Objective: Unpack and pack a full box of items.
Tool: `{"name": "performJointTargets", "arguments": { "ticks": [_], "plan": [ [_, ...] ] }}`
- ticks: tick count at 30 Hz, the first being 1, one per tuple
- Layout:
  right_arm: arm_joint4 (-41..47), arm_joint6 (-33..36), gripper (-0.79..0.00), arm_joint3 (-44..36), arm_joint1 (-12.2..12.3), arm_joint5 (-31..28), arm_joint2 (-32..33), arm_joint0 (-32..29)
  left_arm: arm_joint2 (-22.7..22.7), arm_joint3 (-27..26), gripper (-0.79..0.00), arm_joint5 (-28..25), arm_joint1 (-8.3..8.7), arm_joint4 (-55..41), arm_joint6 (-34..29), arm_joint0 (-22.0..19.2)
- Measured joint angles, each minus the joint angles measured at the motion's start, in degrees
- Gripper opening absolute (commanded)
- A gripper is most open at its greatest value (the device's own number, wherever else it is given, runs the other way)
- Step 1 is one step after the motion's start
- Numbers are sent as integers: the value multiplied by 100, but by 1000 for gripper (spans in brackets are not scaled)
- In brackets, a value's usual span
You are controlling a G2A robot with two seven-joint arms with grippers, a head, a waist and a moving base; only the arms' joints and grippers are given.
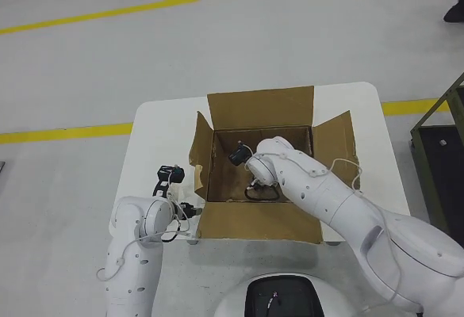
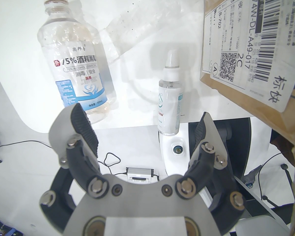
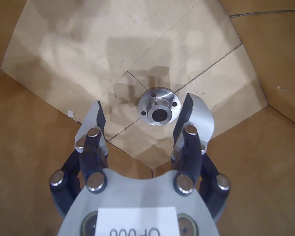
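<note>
An open cardboard box (image 1: 259, 107) stands on the white table (image 1: 374, 107). My right gripper (image 3: 144, 105) is down inside it, open, with its fingers on either side of a small metal flange (image 3: 158, 109) that lies on the box floor; they are not touching it. In the top view the right gripper (image 1: 239, 152) is near the box's middle. My left gripper (image 2: 142, 119) is open and empty outside the box's left side (image 1: 170, 172). Beyond it a large clear bottle (image 2: 73, 67) lies on the table and a small spray bottle (image 2: 169, 104) lies on its side.
A crumpled clear plastic wrap (image 2: 142, 23) lies behind the two bottles. The box's labelled outer wall (image 2: 248, 37) is close beside the left gripper. A green-framed cart (image 1: 454, 158) stands off the table's right edge.
</note>
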Motion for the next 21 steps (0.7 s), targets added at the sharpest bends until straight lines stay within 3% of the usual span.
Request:
{"name": "performJointTargets", "arguments": {
  "ticks": [5, 6, 7, 21],
  "plan": [
    [-24, -74, -234, 244, -64, 3, 43, 49, 0, 0, 0, 0, 0, 0, 0, 0],
    [-31, -88, -283, 298, -79, -12, 50, 52, 0, 0, 0, 0, 0, 0, 0, 0],
    [-33, -99, -400, 336, -91, -23, 56, 54, 0, 0, 0, 0, 0, 0, 0, 0],
    [-110, -202, -403, 805, -268, -116, 128, 122, 0, 0, 0, 0, 0, 0, 0, 0]
  ]
}}
